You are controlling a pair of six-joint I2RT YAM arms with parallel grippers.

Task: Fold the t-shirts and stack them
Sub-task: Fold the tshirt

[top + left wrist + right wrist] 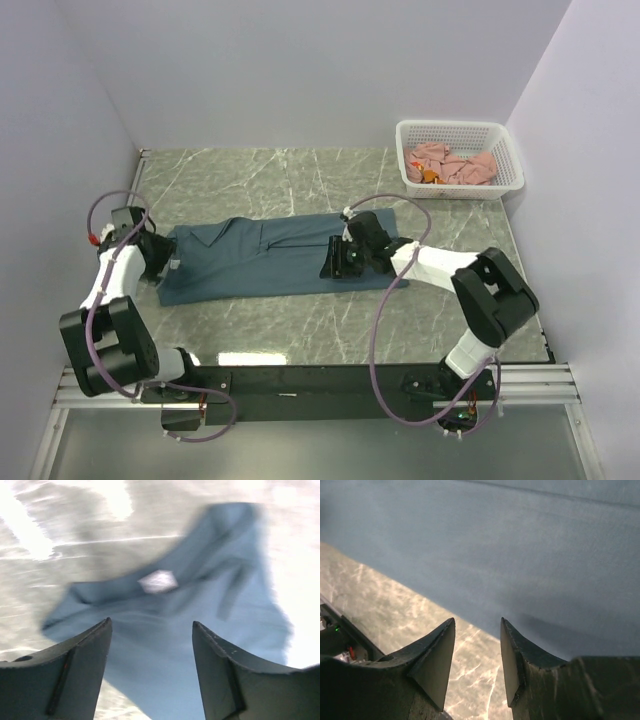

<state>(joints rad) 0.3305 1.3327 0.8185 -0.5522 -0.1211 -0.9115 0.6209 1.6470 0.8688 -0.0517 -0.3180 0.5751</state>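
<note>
A dark slate-blue t-shirt lies folded into a long strip across the middle of the table. My left gripper is open and empty over its left end, where the collar and white label show in the left wrist view. My right gripper is open and empty at the shirt's right end, its jaws over the cloth edge and the bare table. Salmon-pink t-shirts lie crumpled in the white lattice basket at the back right.
The table is grey-green marble with white walls on three sides. The basket stands in the far right corner. The arm bases and a metal rail run along the near edge.
</note>
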